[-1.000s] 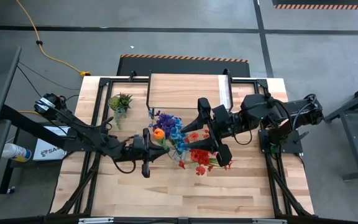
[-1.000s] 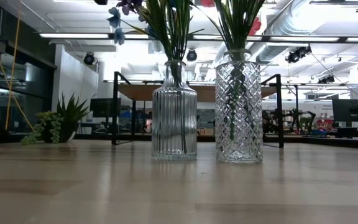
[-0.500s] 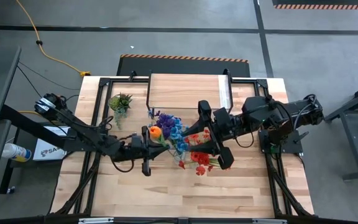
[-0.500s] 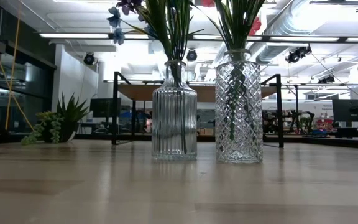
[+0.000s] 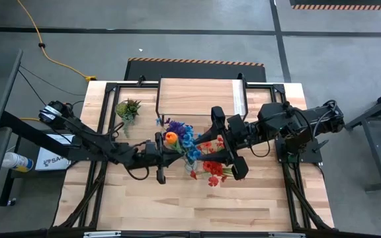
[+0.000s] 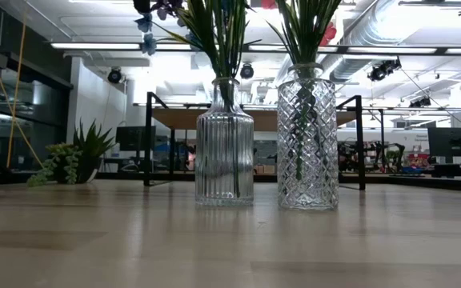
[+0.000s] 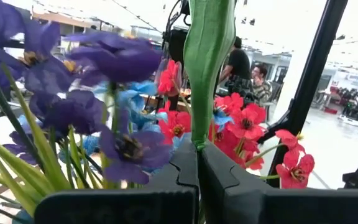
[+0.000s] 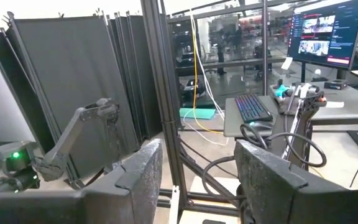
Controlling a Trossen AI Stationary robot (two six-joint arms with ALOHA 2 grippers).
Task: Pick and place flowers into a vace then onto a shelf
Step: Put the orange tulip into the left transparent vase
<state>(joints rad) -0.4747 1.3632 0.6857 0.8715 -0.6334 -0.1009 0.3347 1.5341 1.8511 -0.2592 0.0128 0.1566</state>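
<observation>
A ribbed glass vase holds purple and blue flowers. To its right, a diamond-cut vase holds red flowers. Both stand on the table's middle. My left gripper is just left of the purple and blue bunch, shut on the green stem of the orange flower. My right gripper hangs high over the red flowers, open and pointing level, with nothing between its fingers. The shelf stands at the table's far edge. My left gripper pinches the orange flower's green stem between its two fingers. They come about level from the table's left and lie across the stem. The stem rises upright above the fingers. Its lower end is hidden by the gripper.
A small green potted plant sits at the table's far left. The blooms of both bunches crowd the space between my two grippers. Bare tabletop lies toward the near edge.
My left gripper has edged toward the ribbed vase, carrying the orange flower with it. The blue blooms on that vase's left have shifted a little.
</observation>
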